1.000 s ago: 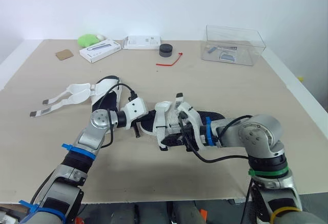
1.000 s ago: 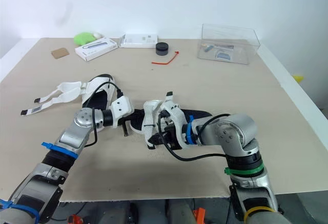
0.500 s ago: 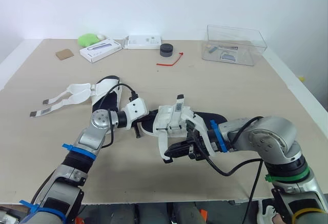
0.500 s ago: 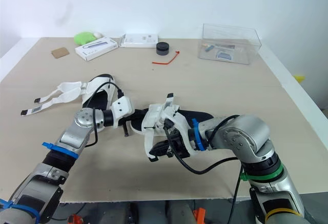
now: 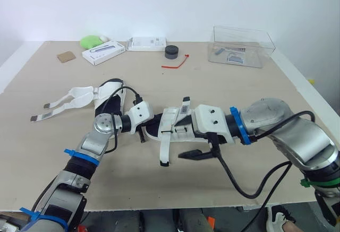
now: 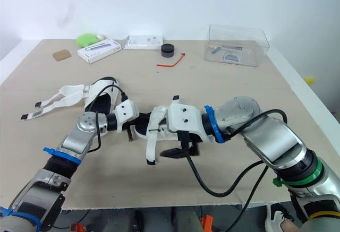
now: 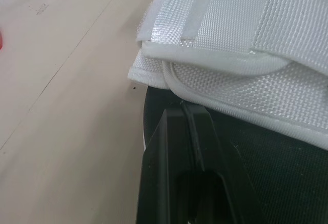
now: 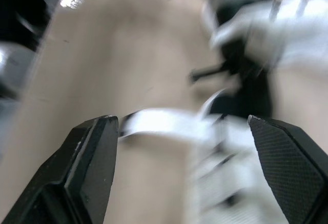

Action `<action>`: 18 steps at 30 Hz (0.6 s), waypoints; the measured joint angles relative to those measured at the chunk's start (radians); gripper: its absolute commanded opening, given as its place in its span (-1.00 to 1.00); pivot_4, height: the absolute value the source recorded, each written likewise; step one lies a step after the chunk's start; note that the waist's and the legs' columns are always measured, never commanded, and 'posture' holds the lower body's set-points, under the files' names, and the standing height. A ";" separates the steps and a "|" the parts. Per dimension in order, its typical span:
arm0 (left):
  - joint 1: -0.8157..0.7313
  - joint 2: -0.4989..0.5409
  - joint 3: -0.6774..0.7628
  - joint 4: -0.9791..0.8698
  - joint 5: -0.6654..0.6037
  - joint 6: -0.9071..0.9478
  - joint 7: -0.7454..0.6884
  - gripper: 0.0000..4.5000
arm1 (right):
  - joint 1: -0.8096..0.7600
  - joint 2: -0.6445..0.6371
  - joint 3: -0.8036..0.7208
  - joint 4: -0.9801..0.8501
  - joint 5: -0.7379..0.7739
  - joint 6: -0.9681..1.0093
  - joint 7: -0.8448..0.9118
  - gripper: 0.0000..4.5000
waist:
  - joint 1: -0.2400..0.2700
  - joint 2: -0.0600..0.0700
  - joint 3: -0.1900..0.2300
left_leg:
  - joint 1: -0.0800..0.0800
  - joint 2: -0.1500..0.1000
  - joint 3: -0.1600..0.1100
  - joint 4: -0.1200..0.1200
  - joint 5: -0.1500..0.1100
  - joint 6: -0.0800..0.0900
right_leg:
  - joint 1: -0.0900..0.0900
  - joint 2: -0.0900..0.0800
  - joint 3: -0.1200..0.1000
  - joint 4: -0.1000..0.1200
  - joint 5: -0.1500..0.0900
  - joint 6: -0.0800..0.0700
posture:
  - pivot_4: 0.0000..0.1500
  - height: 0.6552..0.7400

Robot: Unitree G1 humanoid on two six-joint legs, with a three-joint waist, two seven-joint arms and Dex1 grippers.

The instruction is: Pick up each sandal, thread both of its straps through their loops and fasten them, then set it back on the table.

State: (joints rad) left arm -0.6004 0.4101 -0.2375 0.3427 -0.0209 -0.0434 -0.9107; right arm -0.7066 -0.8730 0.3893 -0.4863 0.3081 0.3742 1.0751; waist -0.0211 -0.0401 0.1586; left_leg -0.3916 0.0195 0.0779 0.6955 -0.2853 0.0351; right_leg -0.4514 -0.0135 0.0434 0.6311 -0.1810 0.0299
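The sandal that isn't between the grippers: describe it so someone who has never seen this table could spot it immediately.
On the beige table, look at the robot's left half, just beyond the left gripper. The sandal there has a black sole and white straps. Unlike the other sandal in the middle, its two straps lie spread out loose across the table.

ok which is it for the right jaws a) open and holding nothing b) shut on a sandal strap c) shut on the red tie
a, the right gripper has its jaws wide apart with nothing clamped between them, and the loose strap of the sandal lies free beside it.
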 measured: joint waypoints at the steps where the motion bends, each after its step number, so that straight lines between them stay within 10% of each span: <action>1: 0.000 -0.001 0.000 0.000 0.000 0.000 0.001 -1.00 | 0.008 0.011 0.006 0.026 -0.054 -0.120 0.002 0.98 | 0.000 0.000 0.000 | 0.000 0.000 0.000 0.000 0.000 0.000 | 0.000 0.000 0.000 0.000 0.000 0.000 | 1.00 1.00; 9: 0.000 -0.004 -0.001 0.003 0.001 -0.001 0.004 -1.00 | 0.059 0.058 0.085 0.380 -0.479 -1.095 -0.032 0.98 | 0.000 0.000 0.000 | 0.002 -0.002 0.004 0.000 0.000 0.000 | 0.001 -0.002 0.003 0.000 0.004 -0.004 | 1.00 1.00; 18: 0.000 -0.005 0.000 0.005 0.001 0.004 0.009 -1.00 | 0.008 0.220 0.116 0.534 -0.714 -1.225 -0.139 0.98 | 0.000 0.000 0.000 | 0.005 -0.001 0.006 0.000 0.001 -0.001 | 0.001 -0.001 0.005 0.002 0.006 -0.007 | 1.00 1.00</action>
State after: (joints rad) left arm -0.6004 0.4050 -0.2372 0.3479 -0.0199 -0.0390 -0.9021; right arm -0.6989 -0.6534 0.5051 0.0480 -0.4058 -0.8506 0.9364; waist -0.0214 -0.0400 0.1588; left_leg -0.3868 0.0184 0.0836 0.6956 -0.2841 0.0342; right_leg -0.4503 -0.0142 0.0487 0.6333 -0.1754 0.0232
